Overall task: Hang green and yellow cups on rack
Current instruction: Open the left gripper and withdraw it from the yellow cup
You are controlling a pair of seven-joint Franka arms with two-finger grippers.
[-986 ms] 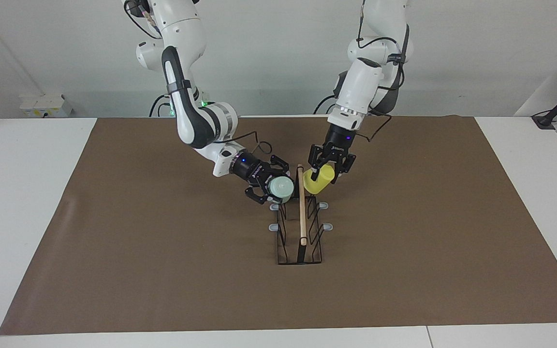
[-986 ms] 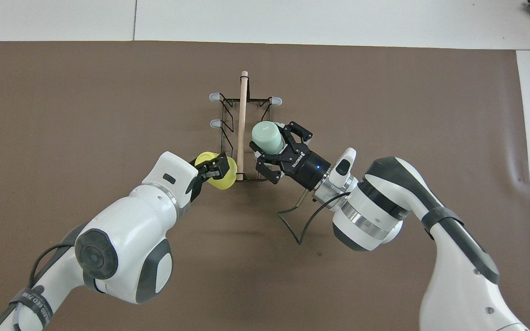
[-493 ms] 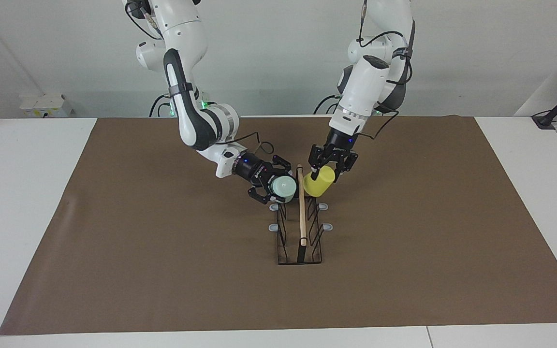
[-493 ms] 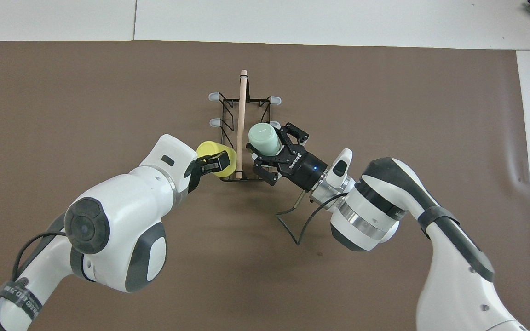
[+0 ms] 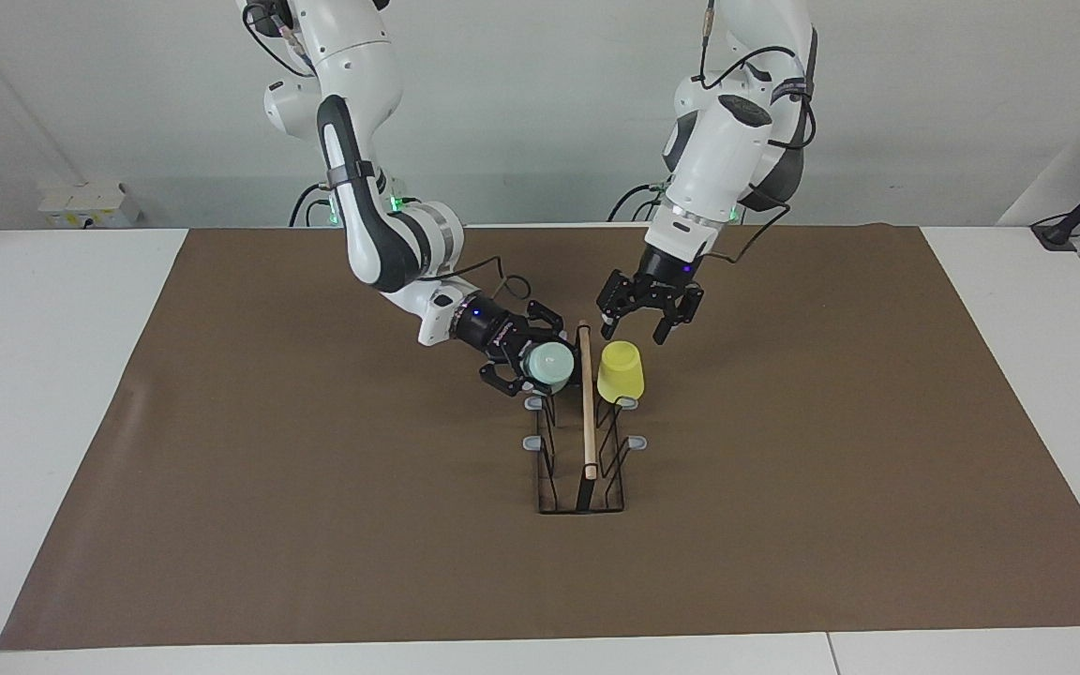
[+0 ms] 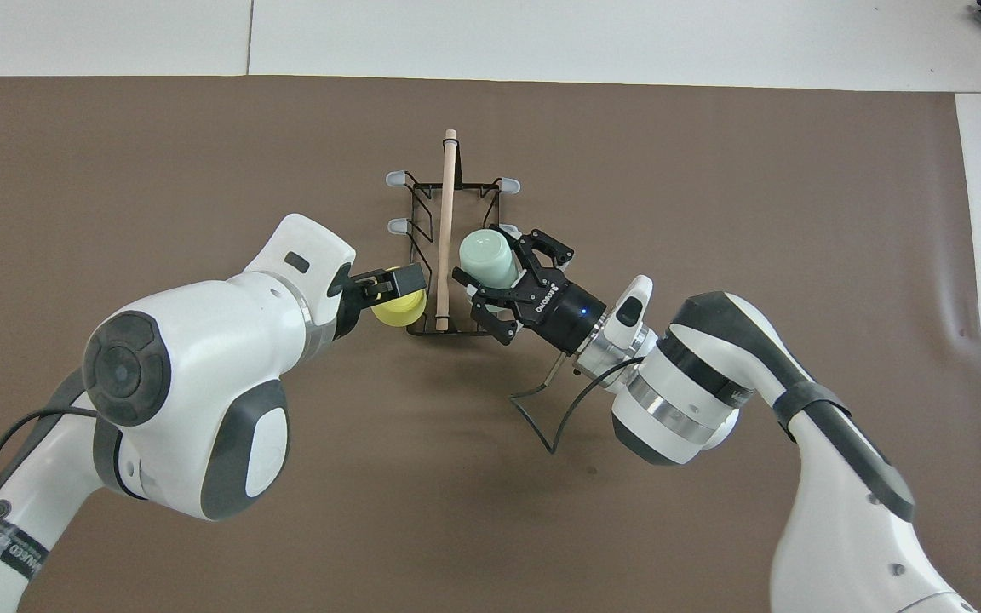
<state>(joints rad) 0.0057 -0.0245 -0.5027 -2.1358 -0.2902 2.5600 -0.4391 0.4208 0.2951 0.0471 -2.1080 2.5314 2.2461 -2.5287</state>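
Yellow cup (image 5: 620,371) sits upside down on a prong of the rack (image 5: 583,450) at the rack's robot end, so it hangs by itself. Left gripper (image 5: 647,321) hovers just above it, fingers spread, holding nothing. Right gripper (image 5: 529,360) is letting go of the green cup (image 5: 547,365), tilted beside the wooden rod, probably leaving it on the neighbouring prong.

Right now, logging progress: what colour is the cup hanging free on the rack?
Bright yellow cup; the facing view shows it best.
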